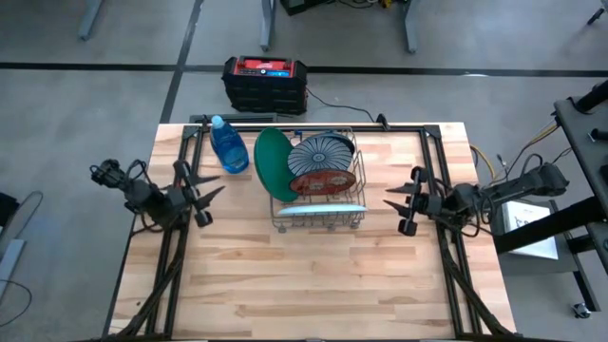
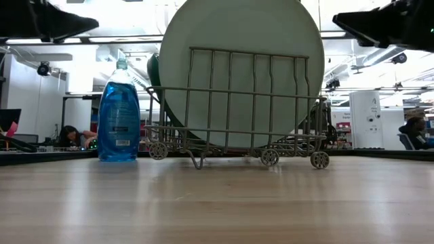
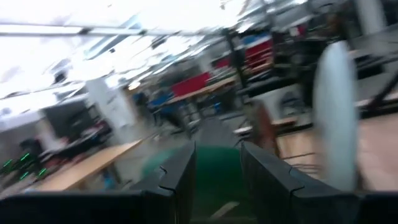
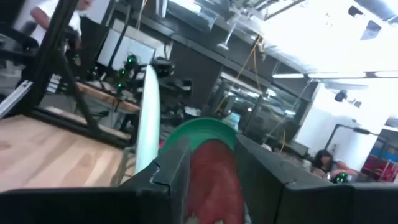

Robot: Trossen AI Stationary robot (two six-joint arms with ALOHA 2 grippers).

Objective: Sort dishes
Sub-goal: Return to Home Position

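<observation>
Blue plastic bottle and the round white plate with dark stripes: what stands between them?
A large plain green plate, standing on edge at the end of the grey wire rack; the high view shows it.

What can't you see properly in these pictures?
Low view: the pale plate covers the other dishes in the rack; only the edge of a green plate shows.
Left wrist view: blur smears everything; the rack cannot be made out.
Right wrist view: the red plate is too blurred to show any pattern.
</observation>
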